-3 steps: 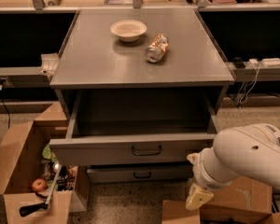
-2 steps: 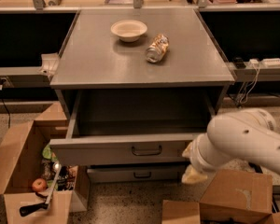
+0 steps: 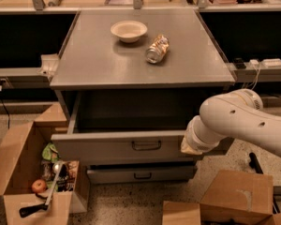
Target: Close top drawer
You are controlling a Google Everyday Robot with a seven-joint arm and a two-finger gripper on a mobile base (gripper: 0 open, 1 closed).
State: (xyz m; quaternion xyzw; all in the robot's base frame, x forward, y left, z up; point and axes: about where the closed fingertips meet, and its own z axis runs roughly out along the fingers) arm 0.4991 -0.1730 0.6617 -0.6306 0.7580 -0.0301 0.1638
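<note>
Looking down at the grey cabinet (image 3: 93,69), we saw the top drawer (image 3: 107,148) standing open beneath the cabinet's top. It was drawn out toward the camera, with its long axis running left to right. Its front was a wide grey metal panel with a small dark handle (image 3: 146,145) at the centre, and its inside was deep and dark. The white arm (image 3: 243,121) reached in from the right. The gripper (image 3: 190,147) sat at the right end of the drawer's front, seemingly touching it; we could not tell whether it was released or clenched. A box (image 3: 11,161) stood on the floor to the left. On the cabinet sat a bowl (image 3: 129,30) and, near it, a can (image 3: 157,48) on its side.
</note>
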